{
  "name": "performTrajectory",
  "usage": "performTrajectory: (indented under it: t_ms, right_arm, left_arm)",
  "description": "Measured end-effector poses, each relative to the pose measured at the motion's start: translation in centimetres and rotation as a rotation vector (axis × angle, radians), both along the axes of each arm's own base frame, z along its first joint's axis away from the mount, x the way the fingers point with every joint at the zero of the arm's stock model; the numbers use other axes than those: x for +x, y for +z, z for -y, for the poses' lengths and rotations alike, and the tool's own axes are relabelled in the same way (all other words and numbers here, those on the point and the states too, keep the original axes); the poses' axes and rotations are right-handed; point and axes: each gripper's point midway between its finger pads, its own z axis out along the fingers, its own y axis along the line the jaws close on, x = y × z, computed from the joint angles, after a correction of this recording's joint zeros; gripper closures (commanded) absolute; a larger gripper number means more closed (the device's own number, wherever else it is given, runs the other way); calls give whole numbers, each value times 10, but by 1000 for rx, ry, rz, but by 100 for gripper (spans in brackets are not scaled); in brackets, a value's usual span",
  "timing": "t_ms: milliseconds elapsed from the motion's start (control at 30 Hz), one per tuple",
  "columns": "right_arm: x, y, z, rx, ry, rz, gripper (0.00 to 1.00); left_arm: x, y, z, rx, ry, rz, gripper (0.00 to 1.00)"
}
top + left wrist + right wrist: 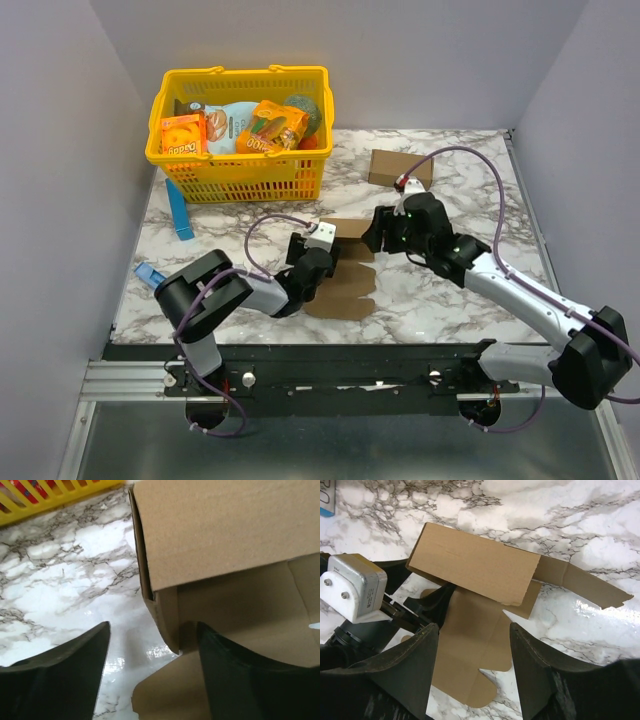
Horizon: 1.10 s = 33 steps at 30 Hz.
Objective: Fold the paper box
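Note:
The paper box (342,288) is a brown die-cut sheet lying mid-table, with one panel (475,562) folded up and a long flap (585,582) trailing to the right. My left gripper (325,265) is at the sheet's left side. In the left wrist view it (153,627) is open: the raised panel's (225,540) corner edge stands between the jaws, clear of the left finger (65,670). My right gripper (370,235) hovers at the sheet's far right. Seen from its own wrist it (470,629) is open above the flat flaps, holding nothing.
A yellow basket (240,180) with orange snack boxes (182,133) stands at the back left. A longer brown carton (398,167) lies at the back right. A blue strip (180,210) and a blue object (148,272) lie on the marble at the left.

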Motion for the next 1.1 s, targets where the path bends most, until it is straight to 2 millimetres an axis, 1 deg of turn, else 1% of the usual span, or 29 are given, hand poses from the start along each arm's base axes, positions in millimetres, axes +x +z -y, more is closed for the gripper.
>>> performTrajectory:
  t_ms: [67, 233, 367, 467, 567, 600, 700, 767, 867, 967, 1000, 1100]
  right_arm:
    - [1, 5, -1, 9, 3, 9, 33]
    - [0, 13, -1, 16, 10, 26, 34]
    - [-1, 15, 0, 9, 25, 43, 35]
    - [0, 17, -1, 3, 37, 54, 36]
    - [0, 17, -3, -4, 52, 62, 37]
    - [1, 17, -3, -5, 55, 63, 39]
    - [5, 15, -7, -19, 66, 62, 40]
    - [7, 12, -10, -26, 83, 55, 41]
    - [7, 7, -15, -35, 111, 44, 41]
    - [8, 7, -18, -35, 129, 42, 42]
    - [8, 7, -19, -34, 133, 42, 42]
    - [9, 5, -21, -40, 144, 39, 43]
  left_arm:
    - [-1, 9, -1, -16, 1, 5, 1]
    - [-9, 31, -7, -66, -3, 9, 1]
    - [-21, 51, -20, -147, -29, -9, 1]
    - [-26, 64, -30, -223, -52, -35, 1]
    - [-27, 77, -37, -305, -57, -70, 1]
    - [-25, 81, -39, -328, -53, -84, 1]
    - [-12, 98, -39, -414, -35, -136, 3]
    - [-1, 110, -34, -472, -37, -155, 5]
    - [10, 123, -19, -540, -61, -184, 7]
    - [19, 121, -10, -576, -70, -227, 12]
    - [20, 118, -8, -579, -68, -241, 16]
    - [25, 103, -3, -588, -66, -303, 21]
